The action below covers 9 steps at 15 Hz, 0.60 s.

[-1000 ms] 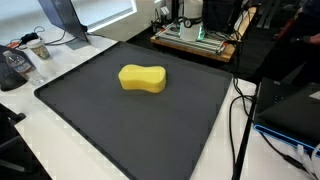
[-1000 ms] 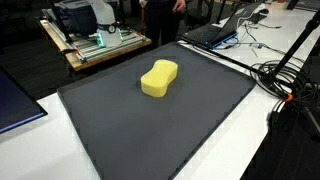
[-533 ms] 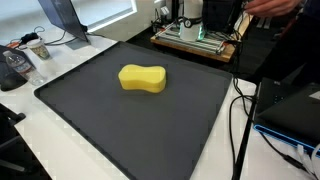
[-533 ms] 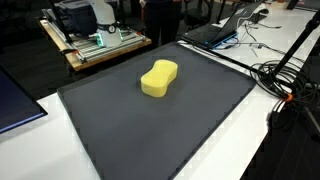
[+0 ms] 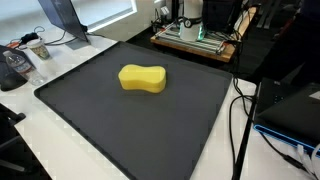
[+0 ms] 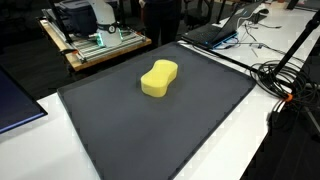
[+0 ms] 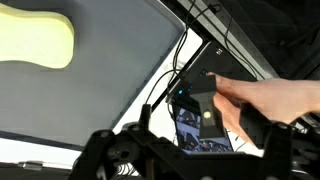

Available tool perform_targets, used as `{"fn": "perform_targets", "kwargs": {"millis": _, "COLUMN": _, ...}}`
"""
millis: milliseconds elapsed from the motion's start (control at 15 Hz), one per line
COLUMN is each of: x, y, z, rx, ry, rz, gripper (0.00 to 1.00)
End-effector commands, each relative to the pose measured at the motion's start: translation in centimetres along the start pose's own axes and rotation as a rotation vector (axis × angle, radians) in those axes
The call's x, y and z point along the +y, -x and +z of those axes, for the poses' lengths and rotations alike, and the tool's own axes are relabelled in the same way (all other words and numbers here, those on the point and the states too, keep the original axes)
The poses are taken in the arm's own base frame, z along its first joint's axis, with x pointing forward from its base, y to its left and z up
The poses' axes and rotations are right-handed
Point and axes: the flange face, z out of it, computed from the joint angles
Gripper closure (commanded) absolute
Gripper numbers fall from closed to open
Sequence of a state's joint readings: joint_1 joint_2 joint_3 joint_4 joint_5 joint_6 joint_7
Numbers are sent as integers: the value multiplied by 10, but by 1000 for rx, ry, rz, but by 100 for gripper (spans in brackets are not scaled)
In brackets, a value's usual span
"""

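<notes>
Jaws spread and empty, the gripper [image 7: 185, 160] hangs well apart from the yellow sponge [image 7: 35, 42], which lies far beyond them on the mat [image 7: 110, 100]. Any grasp should probably straddle its narrow waist.

Place: robotics lab or office workspace
Bench: wooden rack [image 5: 195, 38] holding lit electronics
Desks: monitor [image 5: 62, 15], laptop [image 6: 215, 30], loose cables [image 6: 285, 75]
Work surface: black mat [image 5: 100, 120] on a white table [image 5: 70, 160]

Gripper [image 7: 190, 150] shows only in wrist view — fingers [image 7: 100, 152] spread wide apart.
</notes>
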<state>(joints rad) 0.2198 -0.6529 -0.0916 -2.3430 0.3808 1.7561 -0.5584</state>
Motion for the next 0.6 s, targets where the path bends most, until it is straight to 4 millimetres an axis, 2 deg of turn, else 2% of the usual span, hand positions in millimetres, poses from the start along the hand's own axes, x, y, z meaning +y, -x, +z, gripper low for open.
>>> {"fn": "perform_targets", "kwargs": {"millis": 0, "x": 5, "y": 7, "z": -7, "rx": 65, "ry": -58, "rz": -50, "gripper": 30}}
{"fn": "perform_targets", "kwargs": {"millis": 133, "x": 6, "y": 7, "z": -8, "rx": 80, "ry": -76, "rz": -63, "gripper": 31}}
{"fn": "perform_targets", "kwargs": {"millis": 267, "x": 8, "y": 8, "z": -8, "rx": 88, "ry": -90, "rz": -73, "gripper": 44}}
{"fn": "perform_targets", "kwargs": {"millis": 333, "x": 7, "y": 8, "z": -9, "rx": 91, "ry": -93, "rz": -77, "gripper": 45}}
{"fn": "perform_targets", "kwargs": {"millis": 400, "x": 7, "y": 8, "z": -9, "rx": 93, "ry": -97, "rz": -80, "gripper": 62}}
{"fn": "perform_targets", "kwargs": {"millis": 533, "x": 7, "y": 8, "z": -9, "rx": 98, "ry": -104, "rz": -85, "gripper": 79}}
